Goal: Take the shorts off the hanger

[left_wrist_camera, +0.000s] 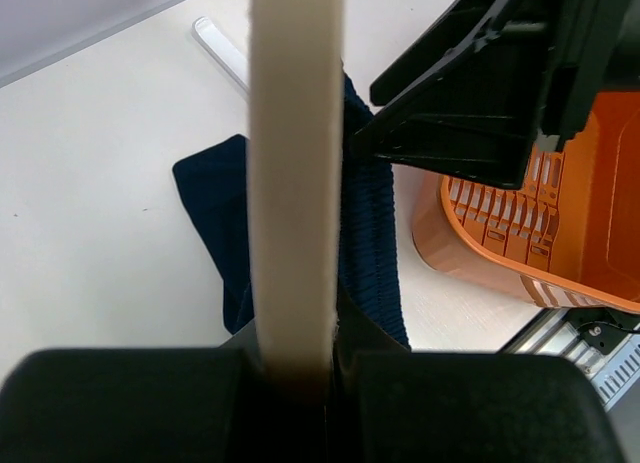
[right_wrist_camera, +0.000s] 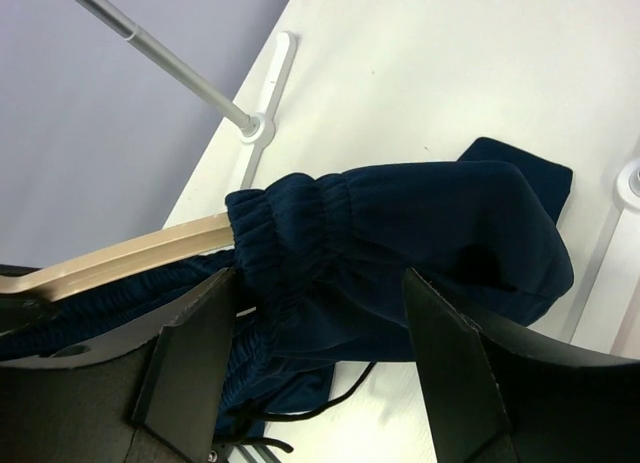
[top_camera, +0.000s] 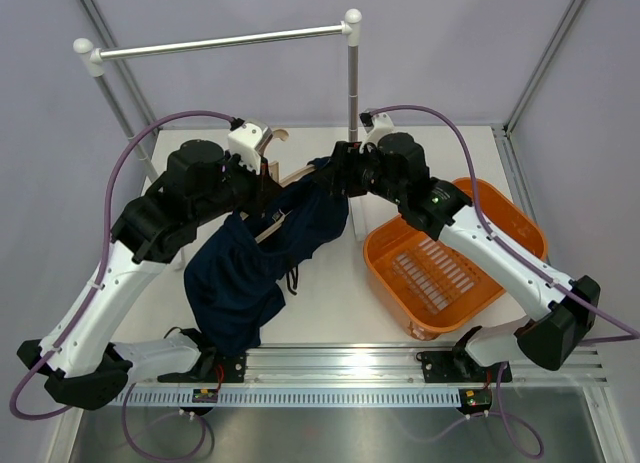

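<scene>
The dark navy shorts (top_camera: 250, 273) hang by the waistband from the tan wooden hanger (top_camera: 297, 171), their legs hanging above the table. My left gripper (left_wrist_camera: 330, 383) is shut on the hanger (left_wrist_camera: 290, 163), whose bar runs straight up from the jaws, with the shorts (left_wrist_camera: 372, 223) draped behind it. My right gripper (right_wrist_camera: 320, 323) is open. Its two fingers (right_wrist_camera: 190, 353) stand on either side of the gathered waistband of the shorts (right_wrist_camera: 400, 233), right where it wraps the end of the hanger (right_wrist_camera: 130, 258). A black drawstring (right_wrist_camera: 330, 403) dangles below.
An orange slatted basket (top_camera: 505, 218) sits on the table at the right, under my right arm. The silver metal rail (top_camera: 220, 41) stands on posts at the back, with its foot (right_wrist_camera: 262, 128) close behind the shorts. The arms' mounting rail (top_camera: 330, 358) runs along the near edge.
</scene>
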`<action>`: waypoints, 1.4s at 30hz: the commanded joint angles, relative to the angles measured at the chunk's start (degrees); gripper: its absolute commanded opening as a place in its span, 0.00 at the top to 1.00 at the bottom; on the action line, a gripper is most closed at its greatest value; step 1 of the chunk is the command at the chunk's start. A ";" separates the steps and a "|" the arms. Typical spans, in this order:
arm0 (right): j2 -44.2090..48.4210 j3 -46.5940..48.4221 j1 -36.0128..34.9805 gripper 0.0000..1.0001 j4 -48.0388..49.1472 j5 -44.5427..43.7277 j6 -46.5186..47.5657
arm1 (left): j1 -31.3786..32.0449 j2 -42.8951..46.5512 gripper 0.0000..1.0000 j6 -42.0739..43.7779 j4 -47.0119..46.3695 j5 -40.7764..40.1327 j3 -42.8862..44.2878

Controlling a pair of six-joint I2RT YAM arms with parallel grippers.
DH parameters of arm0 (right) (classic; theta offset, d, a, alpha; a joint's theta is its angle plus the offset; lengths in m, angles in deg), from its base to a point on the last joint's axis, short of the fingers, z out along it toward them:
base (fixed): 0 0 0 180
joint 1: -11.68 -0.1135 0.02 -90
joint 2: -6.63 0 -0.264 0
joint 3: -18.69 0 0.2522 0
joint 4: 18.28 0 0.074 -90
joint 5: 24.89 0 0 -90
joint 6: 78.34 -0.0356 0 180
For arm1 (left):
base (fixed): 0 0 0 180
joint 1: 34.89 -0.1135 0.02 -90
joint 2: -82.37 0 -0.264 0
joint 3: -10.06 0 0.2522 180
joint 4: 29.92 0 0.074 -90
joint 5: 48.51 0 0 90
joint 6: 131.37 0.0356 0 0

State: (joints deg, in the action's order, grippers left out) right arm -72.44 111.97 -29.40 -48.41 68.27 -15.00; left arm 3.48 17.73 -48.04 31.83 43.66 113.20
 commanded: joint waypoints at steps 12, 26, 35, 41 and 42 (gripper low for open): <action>-3.20 6.43 -1.19 0.77 -1.65 -5.88 1.43 | 0.30 1.80 1.00 0.88 -2.29 2.75 1.32; -5.66 12.23 -1.11 1.00 -7.98 -16.07 3.01 | 0.48 2.68 1.00 2.54 2.81 3.45 3.42; -8.12 16.62 0.12 1.00 -13.52 -23.99 5.30 | 1.18 3.91 1.00 3.42 6.06 4.85 4.66; -9.09 16.54 5.03 1.00 -14.31 -22.58 5.12 | 1.71 4.26 1.00 4.48 8.35 5.82 6.24; -9.17 16.28 5.65 1.00 -14.23 -22.32 5.03 | 1.71 4.44 1.00 4.48 8.44 5.65 6.15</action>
State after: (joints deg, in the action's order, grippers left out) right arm -81.05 126.51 -27.83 -62.70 52.19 -11.35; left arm 4.53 19.39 -44.79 38.19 45.85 116.13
